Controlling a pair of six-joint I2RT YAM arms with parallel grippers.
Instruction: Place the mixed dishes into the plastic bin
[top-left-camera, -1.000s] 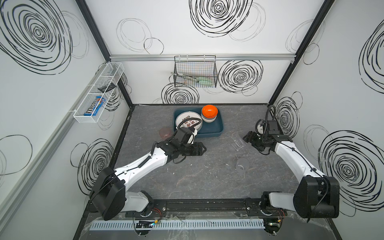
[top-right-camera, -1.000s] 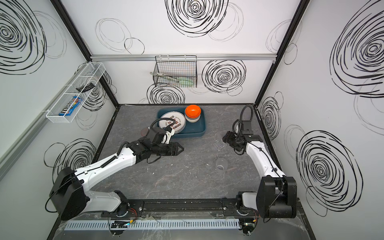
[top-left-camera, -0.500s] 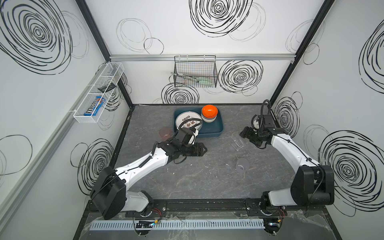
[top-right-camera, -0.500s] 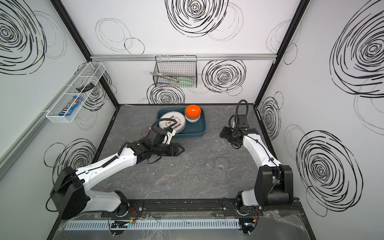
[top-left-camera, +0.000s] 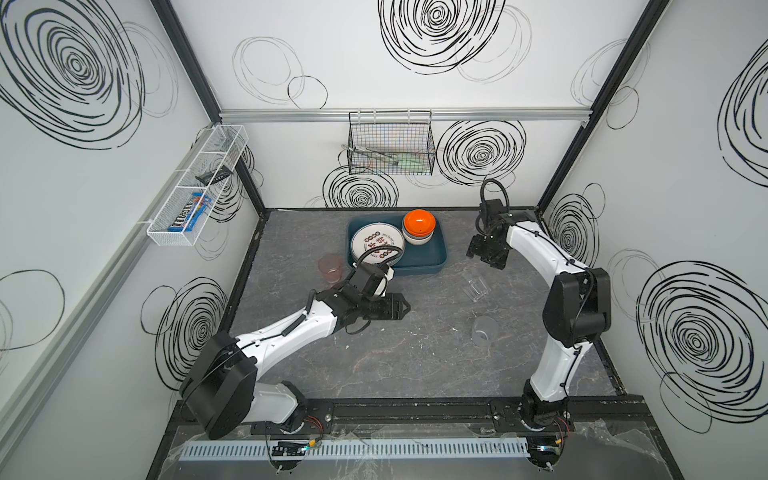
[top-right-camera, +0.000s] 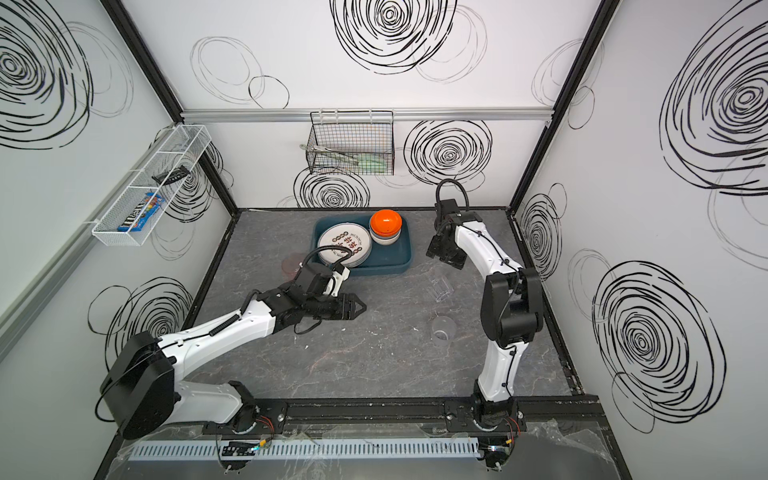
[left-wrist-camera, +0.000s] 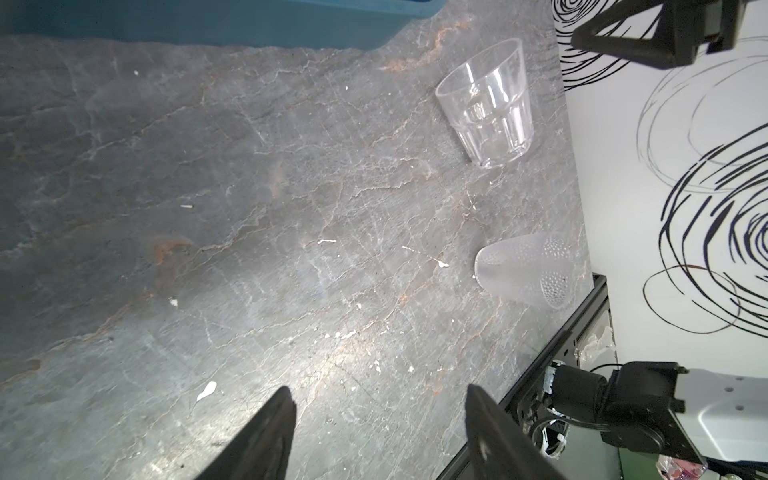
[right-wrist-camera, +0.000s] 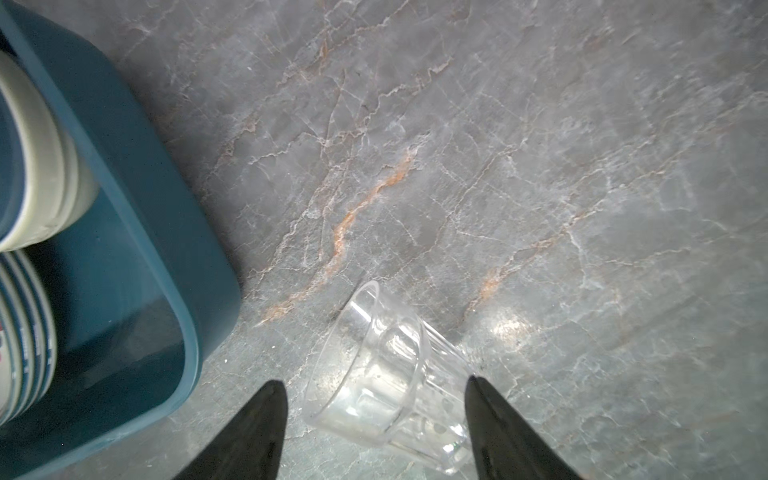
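The dark teal plastic bin (top-left-camera: 440, 261) (top-right-camera: 409, 262) stands at the back middle. It holds white printed plates (top-left-camera: 376, 245) and nested bowls (top-left-camera: 419, 222) with an orange one on top. A pink tumbler (top-left-camera: 331, 268) stands left of the bin. A clear tumbler (top-left-camera: 477, 287) (right-wrist-camera: 390, 374) lies on its side right of the bin. A frosted tumbler (top-left-camera: 484, 330) (left-wrist-camera: 523, 270) sits nearer the front. My right gripper (top-left-camera: 484, 258) (right-wrist-camera: 374, 399) hangs open above the clear tumbler, not touching it. My left gripper (top-left-camera: 405, 309) (left-wrist-camera: 378, 399) is open and empty over bare table.
A black wire basket (top-left-camera: 390, 145) hangs on the back wall. A white mesh shelf (top-left-camera: 199, 187) is fixed to the left wall. The black base rail (top-left-camera: 415, 409) runs along the front edge. The right wall stands well to the right of the two tumblers.
My right gripper has moved back and a little left, from beside the clear tumbler to above it, and its jaws have stayed as open as before. The left arm has sunk slightly.
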